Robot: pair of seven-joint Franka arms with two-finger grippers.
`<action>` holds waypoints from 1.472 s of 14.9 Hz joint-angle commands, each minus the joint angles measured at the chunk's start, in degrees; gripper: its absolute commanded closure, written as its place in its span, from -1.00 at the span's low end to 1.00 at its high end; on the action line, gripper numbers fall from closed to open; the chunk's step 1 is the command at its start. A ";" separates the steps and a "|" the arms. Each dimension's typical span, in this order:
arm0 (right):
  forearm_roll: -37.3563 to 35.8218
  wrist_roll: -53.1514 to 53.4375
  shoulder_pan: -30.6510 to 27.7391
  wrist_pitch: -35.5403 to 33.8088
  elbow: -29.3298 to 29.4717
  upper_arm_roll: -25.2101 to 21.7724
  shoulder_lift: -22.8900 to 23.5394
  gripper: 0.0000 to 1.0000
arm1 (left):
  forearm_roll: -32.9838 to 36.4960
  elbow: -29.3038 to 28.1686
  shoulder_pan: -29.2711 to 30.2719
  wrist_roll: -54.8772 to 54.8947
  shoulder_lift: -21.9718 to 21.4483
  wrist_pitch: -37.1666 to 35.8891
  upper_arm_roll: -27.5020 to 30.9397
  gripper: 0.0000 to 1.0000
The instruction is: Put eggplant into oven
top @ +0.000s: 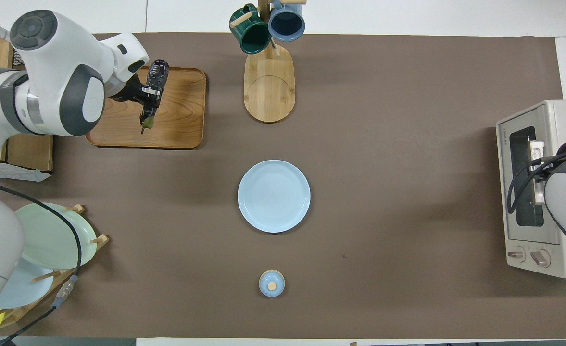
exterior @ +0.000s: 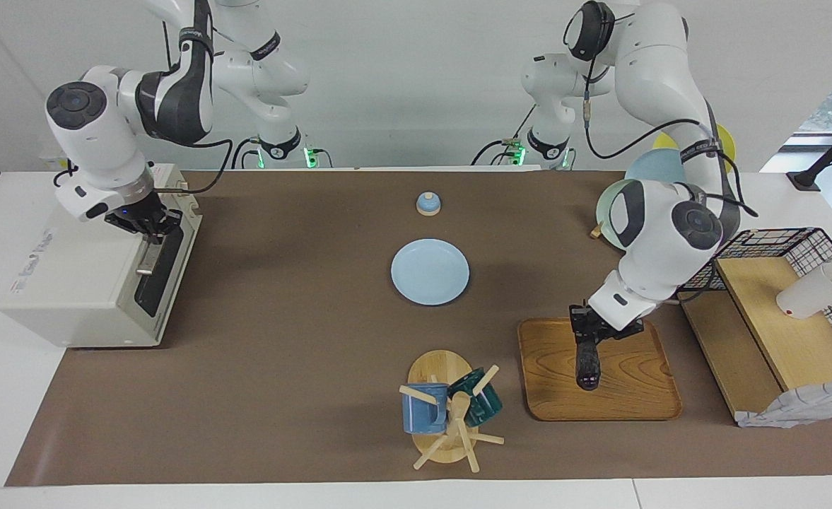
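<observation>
The left gripper [exterior: 587, 338] grasps the eggplant [exterior: 588, 365] near its stem, over the wooden tray [exterior: 635, 396]. The eggplant looks glossy, probably slippery and light; a mid-body hold seems safer. The right gripper [exterior: 148, 227] is at the oven [exterior: 83, 283] door, at three o'clock from the plate [exterior: 430, 271]; I cannot tell its jaws.

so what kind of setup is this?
Likely a lab tabletop staged as a mock kitchen: a toaster oven, a mug tree and a dish rack on a brown mat, worked by two Franka arms.
</observation>
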 commanded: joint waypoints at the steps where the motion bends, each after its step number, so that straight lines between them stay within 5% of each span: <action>1: 0.14 -0.72 -0.84 2.10 -3.46 0.65 -0.60 1.00 | -1.80 -6.03 -2.18 -2.33 -8.63 -5.90 0.04 1.00; 6: 4.44 -0.64 0.65 10.00 -8.73 0.65 -0.25 1.00 | -3.74 -13.58 -13.51 -15.24 -14.36 -5.57 0.04 1.00; 9: 4.80 1.56 0.83 12.20 -9.62 1.09 1.42 1.00 | -3.82 -25.42 -19.48 -20.86 -18.31 7.83 0.04 1.00; 12: 6.81 1.91 2.94 16.85 -10.67 1.09 3.18 1.00 | -3.82 -32.21 -25.12 -25.90 -17.80 18.68 0.31 1.00; 22: 11.13 2.27 3.29 22.93 -12.17 1.18 8.19 1.00 | -3.65 -37.15 -28.03 -28.71 -14.37 31.88 0.31 1.00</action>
